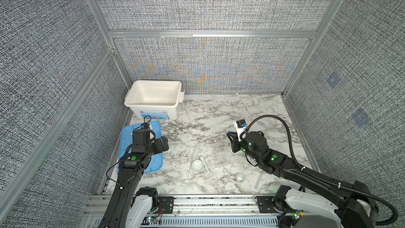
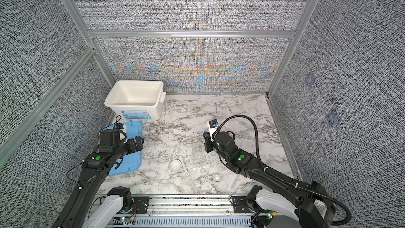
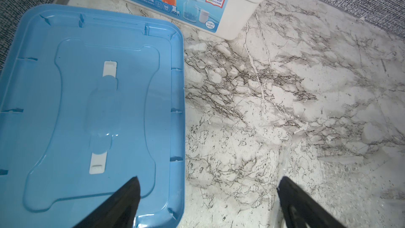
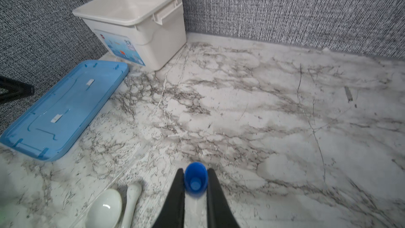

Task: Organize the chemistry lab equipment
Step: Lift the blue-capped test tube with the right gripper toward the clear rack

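Right up against the right wrist lens sits the blue-capped tube (image 4: 195,182), pinched between the two black fingers of the right claw (image 4: 196,170). The jaws are nearly closed on it, just below the cap. The clear body runs back toward the camera, and I cannot tell whether its far end touches anything.

Over on the other side, the left claw (image 3: 209,178) is spread as wide as it goes and has nothing in it. It hangs over the edge where the blue lid (image 3: 65,106) meets the marble bench (image 1: 219,117).

The white tub (image 1: 131,109) stands open at the back left corner and looks empty. That doesn't look like where the tube is headed.

About the handling: the tube looks light, stiff and smooth, so it could slip or swing in a two-finger pinch. If it is glass, a drop would crack it. I'd keep the hold near the cap, as it is now, and lower the tube rather than let it fall.

Near the front of the bench the mortar bowl (image 1: 197,165) waits with the pestle (image 1: 205,163) just beside it. Both are glossy, hard and likely the heaviest pieces. I'd take the bowl by its rim and the pestle mid-shaft, since it will roll.

Further right is the small dish (image 1: 240,177), with a second clear tube (image 1: 258,180) lying near it. Any thin rods are too faint to place.
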Robot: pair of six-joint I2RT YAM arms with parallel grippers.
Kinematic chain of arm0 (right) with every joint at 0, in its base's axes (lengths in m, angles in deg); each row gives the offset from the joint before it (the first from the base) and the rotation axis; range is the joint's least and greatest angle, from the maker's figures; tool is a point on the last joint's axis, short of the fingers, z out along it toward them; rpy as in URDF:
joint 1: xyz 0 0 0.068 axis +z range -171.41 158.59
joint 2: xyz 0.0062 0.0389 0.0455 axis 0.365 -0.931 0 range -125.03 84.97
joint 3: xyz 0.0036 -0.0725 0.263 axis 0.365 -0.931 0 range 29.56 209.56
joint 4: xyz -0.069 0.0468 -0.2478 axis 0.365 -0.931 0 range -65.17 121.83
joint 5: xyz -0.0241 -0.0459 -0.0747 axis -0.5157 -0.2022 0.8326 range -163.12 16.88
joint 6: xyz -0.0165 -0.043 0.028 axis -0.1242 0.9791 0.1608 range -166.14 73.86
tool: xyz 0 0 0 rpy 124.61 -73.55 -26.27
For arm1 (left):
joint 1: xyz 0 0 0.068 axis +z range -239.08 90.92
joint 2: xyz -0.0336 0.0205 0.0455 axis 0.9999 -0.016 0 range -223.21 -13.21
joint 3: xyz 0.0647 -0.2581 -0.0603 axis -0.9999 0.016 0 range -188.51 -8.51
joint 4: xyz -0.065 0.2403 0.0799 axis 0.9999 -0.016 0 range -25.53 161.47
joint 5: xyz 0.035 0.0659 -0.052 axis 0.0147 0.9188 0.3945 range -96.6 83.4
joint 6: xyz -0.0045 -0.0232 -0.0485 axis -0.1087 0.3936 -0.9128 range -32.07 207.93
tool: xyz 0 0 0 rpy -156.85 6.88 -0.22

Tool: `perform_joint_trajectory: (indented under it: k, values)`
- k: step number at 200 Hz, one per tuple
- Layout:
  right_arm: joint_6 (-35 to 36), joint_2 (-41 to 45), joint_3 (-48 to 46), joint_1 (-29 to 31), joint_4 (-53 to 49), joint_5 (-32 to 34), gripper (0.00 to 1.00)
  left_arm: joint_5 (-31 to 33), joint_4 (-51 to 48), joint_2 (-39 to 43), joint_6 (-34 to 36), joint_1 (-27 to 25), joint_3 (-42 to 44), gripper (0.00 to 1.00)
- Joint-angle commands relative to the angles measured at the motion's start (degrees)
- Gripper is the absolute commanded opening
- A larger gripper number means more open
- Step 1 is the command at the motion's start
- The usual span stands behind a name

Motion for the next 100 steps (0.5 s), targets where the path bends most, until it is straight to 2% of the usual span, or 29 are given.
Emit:
perform_joint_trajectory:
  k: [1,78,100]
  values:
    - [3.15,-1.73,-1.18,0.91,16.31,5.23,0.17,-0.43,1.38,-0.24,0.33,-0.04,0.03,0.99]
    - [9.95,-9.27,-1.32,6.85,24.20,8.24,0.17,-0.07,1.22,0.45,0.44,-0.04,0.10,0.99]
    - [8.83,-10.99,-1.06,8.06,25.34,8.41,0.17,-0.24,1.19,0.10,0.56,-0.04,0.03,0.99]
